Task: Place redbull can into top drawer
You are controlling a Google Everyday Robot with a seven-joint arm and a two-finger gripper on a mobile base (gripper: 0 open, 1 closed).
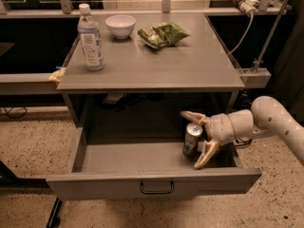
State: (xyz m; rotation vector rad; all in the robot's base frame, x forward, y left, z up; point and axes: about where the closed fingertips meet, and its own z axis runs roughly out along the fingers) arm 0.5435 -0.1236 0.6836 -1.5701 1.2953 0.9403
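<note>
The redbull can stands upright on the floor of the open top drawer, at its right side. My gripper reaches in from the right and is open. One finger lies behind the can's top and the other finger in front of its base. The fingers straddle the can without pressing on it. The drawer is pulled well out, with its dark wire handle at the front centre.
On the table top stand a clear water bottle, a white bowl and a green snack bag. A cable and a metal frame are at the right. The speckled floor surrounds the drawer.
</note>
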